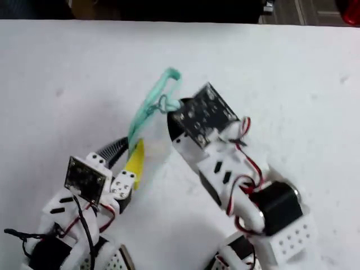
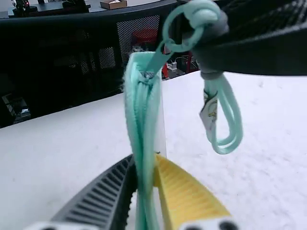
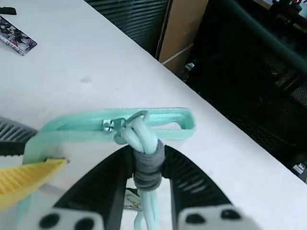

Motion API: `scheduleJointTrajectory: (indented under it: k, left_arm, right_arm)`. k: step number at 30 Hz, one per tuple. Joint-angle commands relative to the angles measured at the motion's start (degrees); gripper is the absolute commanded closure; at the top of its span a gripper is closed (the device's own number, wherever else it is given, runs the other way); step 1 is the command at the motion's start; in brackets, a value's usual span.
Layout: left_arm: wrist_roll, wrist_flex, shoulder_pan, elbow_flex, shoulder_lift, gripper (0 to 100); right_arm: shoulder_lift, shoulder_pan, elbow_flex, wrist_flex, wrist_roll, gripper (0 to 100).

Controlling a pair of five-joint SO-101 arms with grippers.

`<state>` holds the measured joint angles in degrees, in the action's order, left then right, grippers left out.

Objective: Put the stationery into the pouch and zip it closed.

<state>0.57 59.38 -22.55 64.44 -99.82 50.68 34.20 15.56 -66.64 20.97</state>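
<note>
White table (image 1: 292,84) runs under both arms, and nearest, at the lower left of the high view, the left gripper (image 2: 144,167) is clenched on the near end of the pouch (image 1: 147,107), with the yellow finger (image 2: 187,196) and the grey one pressed to either side of the mint fabric so that it stands on edge. From that grip the pouch's long axis runs diagonally up and to the right toward the centre top of the frame. Partway along it, past the left gripper, the right gripper (image 3: 146,155) is closed on the grey-wrapped cord (image 3: 147,167) of the zip pull, just beside the slider (image 3: 109,125), and the cord's free loop (image 2: 225,120) hangs loose below. The pouch's far end (image 1: 171,74) lies beyond the right gripper. The coming pull looks to run along that axis, the left arm anchoring and the right arm drawing the slider. How much of the zip is closed, and whether the stationery is inside, I cannot tell.
</note>
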Motion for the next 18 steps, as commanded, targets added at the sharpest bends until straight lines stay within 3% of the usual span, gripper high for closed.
scheduleJointTrajectory:
  k: [1,4,6,10,18]
  left_arm:
    - [3.25,0.0,-3.74,-2.37,0.31,96]
    - [3.96,-0.18,-3.56,-1.41,0.31,94]
    - [3.78,-0.18,-3.56,-1.23,0.31,87]
    - [-2.9,-0.18,-3.56,-1.23,0.31,74]
    - [-4.04,-2.29,-3.65,-1.23,0.31,75]
  right_arm:
    - [-1.36,-0.31,-3.78,-0.31,0.97,98.1]
    - [0.22,-0.31,-3.87,-0.48,0.97,98.1]
    - [1.27,-0.31,-3.87,-1.63,0.97,98.1]
    - [2.77,2.07,-3.87,-4.79,0.97,98.1]
    - [3.3,8.75,-3.87,-6.73,0.97,98.1]
